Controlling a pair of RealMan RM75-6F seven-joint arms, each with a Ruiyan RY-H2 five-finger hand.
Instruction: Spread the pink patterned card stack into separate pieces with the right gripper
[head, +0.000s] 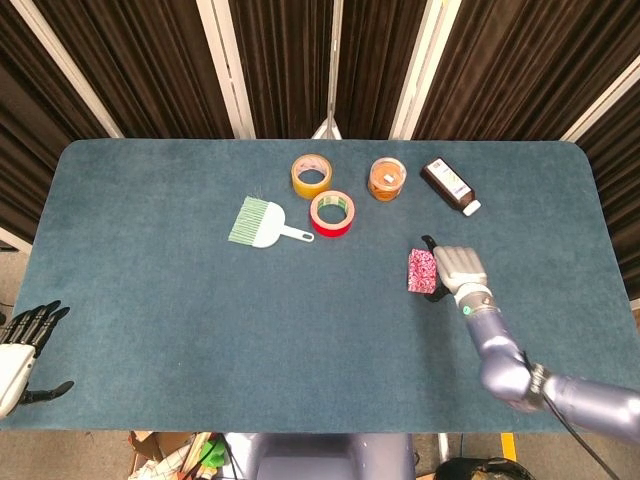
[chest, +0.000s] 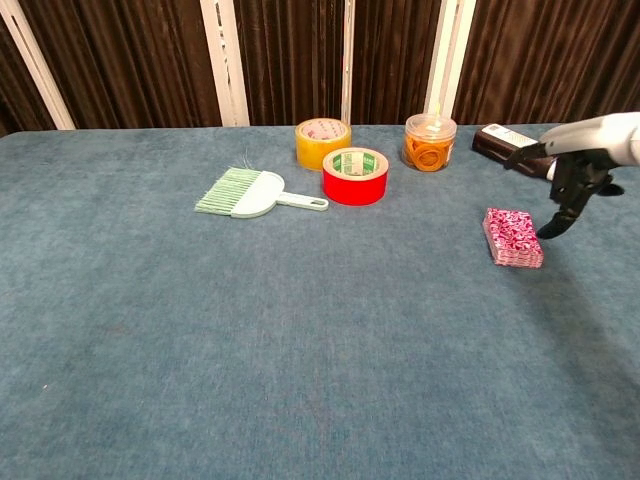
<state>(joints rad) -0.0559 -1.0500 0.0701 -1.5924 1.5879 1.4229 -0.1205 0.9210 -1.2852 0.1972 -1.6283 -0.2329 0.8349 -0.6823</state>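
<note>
Cards (head: 422, 271) are lying just left of our spread right hand (head: 457, 267), long axis running up-frame.

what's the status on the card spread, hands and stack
Right hand open, just right of card stack, no contact visible. Left hand open at near table edge. Stack unspread. Nothing in the way.
</note>
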